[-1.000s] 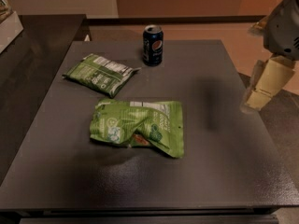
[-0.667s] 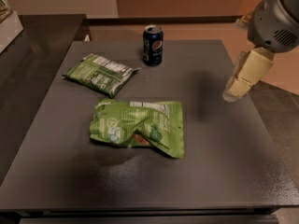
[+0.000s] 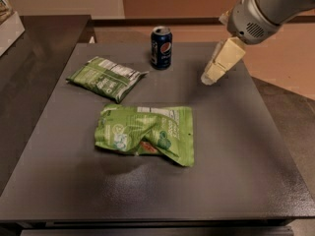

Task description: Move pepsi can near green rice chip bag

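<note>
Pepsi can [image 3: 161, 47] stands upright and untouched at the far edge of the worktop [image 3: 236, 146], well apart from the green rice chip bag [image 3: 145, 134] lying near the middle; neither has shifted. The end effector [image 3: 207, 77] has swung in from the right of the view and now hangs above the worktop beside the can, clear of it, and it is wide open. The reach for the can looks under way, the carry not begun.
</note>
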Controlling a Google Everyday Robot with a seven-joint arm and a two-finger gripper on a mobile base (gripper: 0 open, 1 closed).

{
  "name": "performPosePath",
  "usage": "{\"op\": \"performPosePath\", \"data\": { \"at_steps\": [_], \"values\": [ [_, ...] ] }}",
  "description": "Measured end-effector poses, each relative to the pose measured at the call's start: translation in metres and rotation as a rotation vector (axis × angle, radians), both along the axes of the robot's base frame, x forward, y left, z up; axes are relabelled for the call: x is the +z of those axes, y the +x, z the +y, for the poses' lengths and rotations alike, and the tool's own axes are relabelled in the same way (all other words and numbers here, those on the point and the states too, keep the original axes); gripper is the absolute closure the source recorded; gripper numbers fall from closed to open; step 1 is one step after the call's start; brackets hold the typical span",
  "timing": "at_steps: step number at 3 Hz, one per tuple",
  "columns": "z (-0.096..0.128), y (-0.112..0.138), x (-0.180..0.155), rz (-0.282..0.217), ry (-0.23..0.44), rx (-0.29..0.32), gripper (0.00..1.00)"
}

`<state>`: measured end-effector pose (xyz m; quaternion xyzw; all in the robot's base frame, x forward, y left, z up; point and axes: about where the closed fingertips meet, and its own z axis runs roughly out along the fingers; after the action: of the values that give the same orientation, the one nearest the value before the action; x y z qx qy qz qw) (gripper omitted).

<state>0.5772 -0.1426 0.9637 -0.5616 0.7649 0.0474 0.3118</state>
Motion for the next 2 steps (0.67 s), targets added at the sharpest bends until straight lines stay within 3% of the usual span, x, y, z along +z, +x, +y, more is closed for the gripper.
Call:
{"op": "performPosePath", "data": {
  "at_steps": [2],
  "values": [
    [0.031,0.069,-0.022,0.009,0.145,-0.035,0.00]
  ]
}}
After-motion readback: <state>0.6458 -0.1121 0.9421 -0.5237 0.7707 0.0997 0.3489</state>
